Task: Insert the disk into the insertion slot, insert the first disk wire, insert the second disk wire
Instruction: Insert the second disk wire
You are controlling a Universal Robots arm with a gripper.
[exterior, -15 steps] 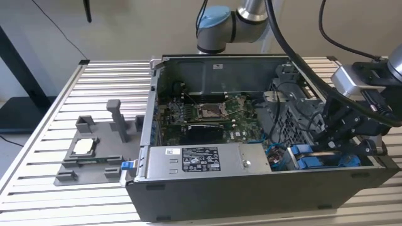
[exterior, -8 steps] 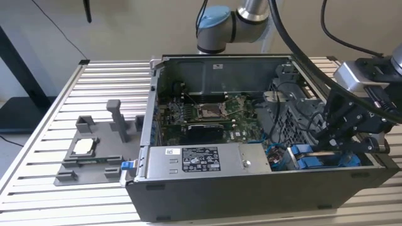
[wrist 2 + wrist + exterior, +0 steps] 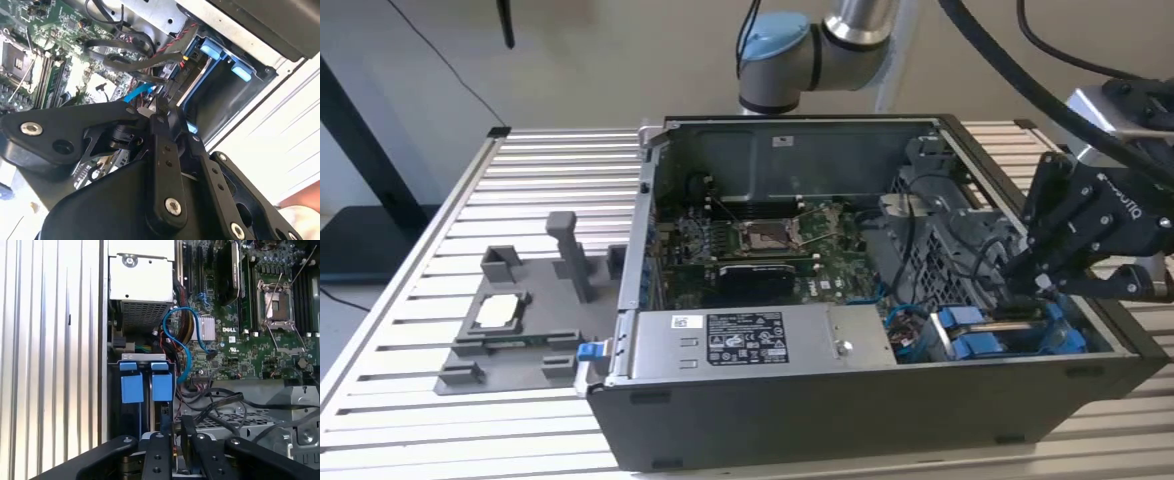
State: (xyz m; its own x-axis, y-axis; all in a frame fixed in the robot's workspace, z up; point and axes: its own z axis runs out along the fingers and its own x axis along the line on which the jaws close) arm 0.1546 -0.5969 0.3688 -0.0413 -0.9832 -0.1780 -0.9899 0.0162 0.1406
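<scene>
Exterior view: hand (image 3: 1041, 278) down inside open computer case (image 3: 854, 400), over insertion slot (image 3: 1007, 335).
Slot's long axis runs along the case's near wall; two blue clips (image 3: 145, 385); fingers look nearly closed, grip unclear.

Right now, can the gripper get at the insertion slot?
Probably yes. The gripper hangs directly beside the insertion slot with its blue clips, case side open; loose black cables beside it could snag.

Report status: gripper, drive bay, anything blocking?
Gripper low over insertion slot, fingers near closed. Blue clips visible. Loose cables crowd beside the bay.
</scene>
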